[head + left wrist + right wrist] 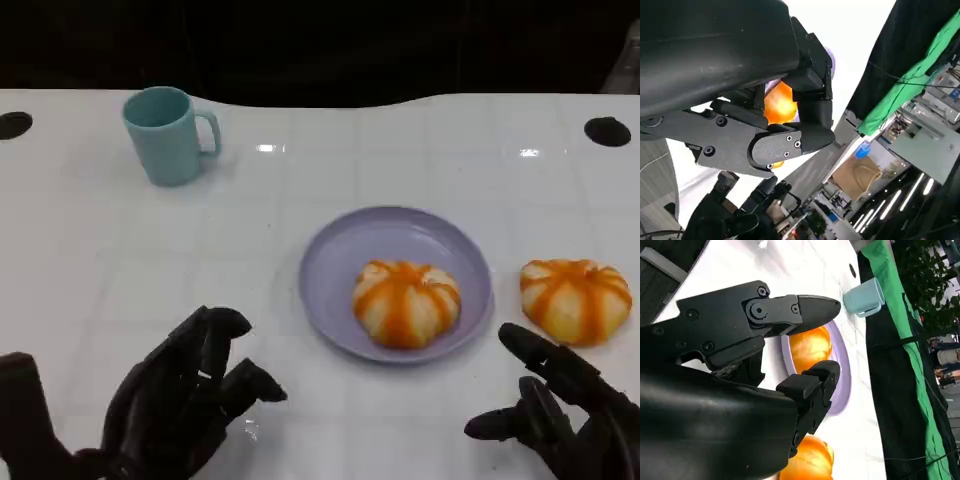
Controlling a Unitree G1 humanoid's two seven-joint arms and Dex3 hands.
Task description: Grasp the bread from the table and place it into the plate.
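Head view shows two round bread buns on the white table (120,290), both pale yellow with orange stripes fanning out from the top, kind of pumpkin-looking. One bun (406,303) already sits in the lavender plate (330,270), a bit toward the plate's right side. The other bun (576,299) is on the bare tabletop just beside the plate, over by the table's right edge, not touching the plate.

Right hand (565,410) is near the front edge at the right, just in front of that loose bun, fingers spread and nothing in them; its topmost fingertip ends just short of the bun, no contact that I can see. Left hand (180,400) is at the front left, fingers loosely apart and bent, also grasping nothing, well apart from the plate.

Other stuff: a light teal mug (165,135) stands upright toward the far left corner with its handle facing right, well away from everything. There's a dark round hole (607,131) in the tabletop near the far right corner and another hole (14,125) at the far left edge.

From the right wrist view you get both buns past the black fingers (805,310), plus the mug near the far edge. Nothing lies between the loose bun and the plate.
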